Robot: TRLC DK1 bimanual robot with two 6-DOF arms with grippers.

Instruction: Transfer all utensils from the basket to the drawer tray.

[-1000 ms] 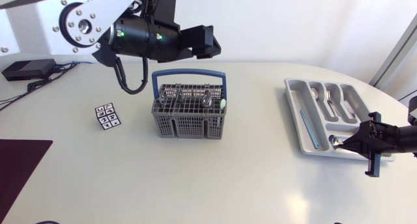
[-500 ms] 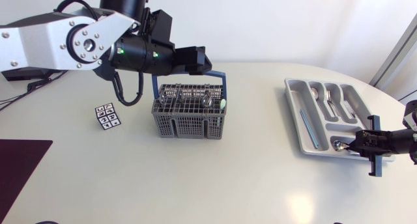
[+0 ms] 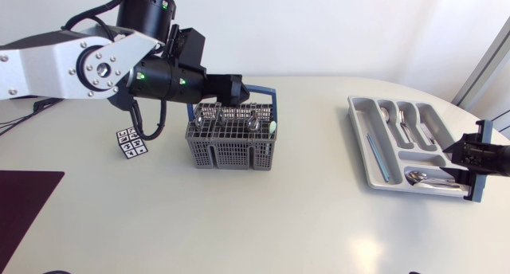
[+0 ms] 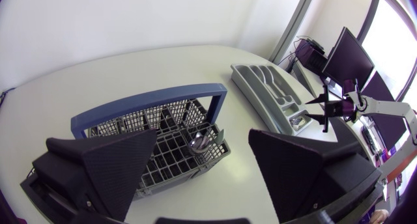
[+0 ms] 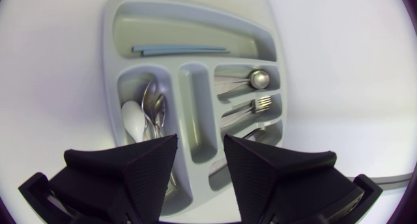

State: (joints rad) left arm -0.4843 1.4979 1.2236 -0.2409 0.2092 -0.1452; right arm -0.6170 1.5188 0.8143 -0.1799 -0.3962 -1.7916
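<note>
Lowering, the left jaws have come over the grey mesh basket with its blue handle (image 3: 231, 142), spread wide and empty; the right jaws, parted and holding nothing, have drawn back from the grey compartmented plastic drawer tray (image 3: 358, 138), where a steel spoon (image 3: 422, 177) now lies. Metal utensils (image 4: 197, 142) remain in the basket, so another pick looks due: descend and close on one handle.
</note>
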